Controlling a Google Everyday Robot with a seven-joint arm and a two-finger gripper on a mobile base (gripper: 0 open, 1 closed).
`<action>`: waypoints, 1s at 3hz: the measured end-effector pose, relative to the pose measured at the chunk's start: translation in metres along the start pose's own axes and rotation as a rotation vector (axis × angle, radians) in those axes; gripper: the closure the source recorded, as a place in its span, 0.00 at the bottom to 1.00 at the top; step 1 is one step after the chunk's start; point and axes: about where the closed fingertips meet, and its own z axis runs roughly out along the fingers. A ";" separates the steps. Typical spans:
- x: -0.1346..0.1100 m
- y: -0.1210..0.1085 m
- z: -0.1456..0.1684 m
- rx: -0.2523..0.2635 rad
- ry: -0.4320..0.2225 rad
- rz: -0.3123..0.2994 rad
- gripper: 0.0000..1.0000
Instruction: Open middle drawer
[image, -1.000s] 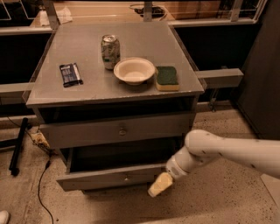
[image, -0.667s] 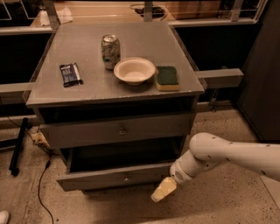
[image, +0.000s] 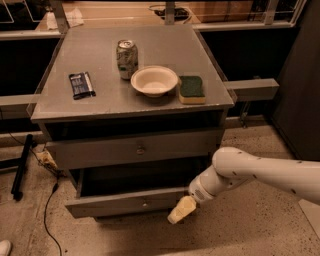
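Gripper (image: 181, 210), spread wide open, hung below the worktop's (image: 100, 105) front-right corner beside the part-open middle drawer (image: 125, 204), probably for pulling.

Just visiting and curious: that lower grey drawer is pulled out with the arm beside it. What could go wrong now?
The gripper sits close by the right end of the pulled-out grey metal middle drawer; a careless swing might knock it shut or snag its corner. A jolt could also topple the upright metal soda can on the cabinet's grey top.
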 end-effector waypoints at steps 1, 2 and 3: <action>-0.041 -0.011 0.011 -0.012 -0.032 -0.066 0.00; -0.058 -0.017 0.024 -0.015 -0.031 -0.095 0.00; -0.057 -0.020 0.043 -0.022 0.001 -0.105 0.00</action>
